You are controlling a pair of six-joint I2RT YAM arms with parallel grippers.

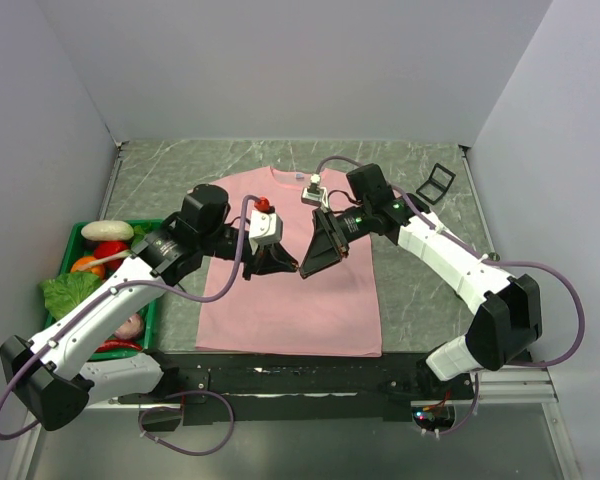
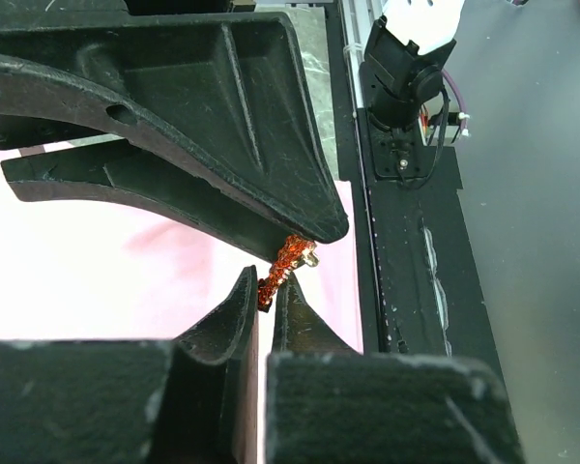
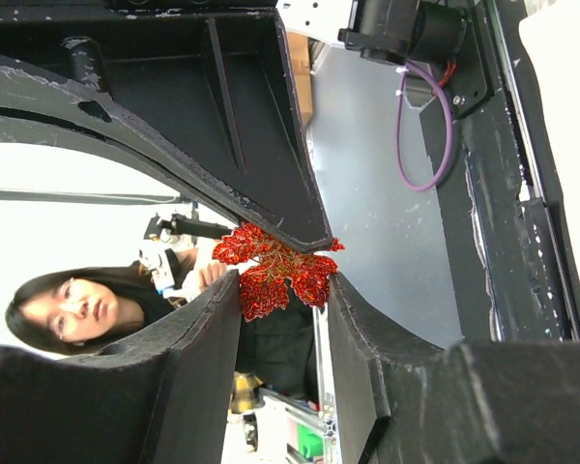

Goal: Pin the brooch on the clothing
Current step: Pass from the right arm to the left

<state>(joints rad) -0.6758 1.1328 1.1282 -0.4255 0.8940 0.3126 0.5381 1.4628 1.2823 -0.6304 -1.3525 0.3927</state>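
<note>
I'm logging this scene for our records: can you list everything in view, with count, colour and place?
Table: one, grey marbled.
T-shirt: one, light pink, spread flat in the middle.
Brooch: one, orange-red, leaf-shaped, held above the T-shirt.
Basket: one, green, left side of the table.
Vegetables: several, white, red, orange, green, in the basket.
Frame: one, black, far right corner.
Person: one, dark-haired, beyond the table in the right wrist view.
Arms: two, white and black, from the near edge.
Left pincer: black, shut on the brooch.
Right pincer: black, fingers either side of the brooch; grip unclear.
</note>
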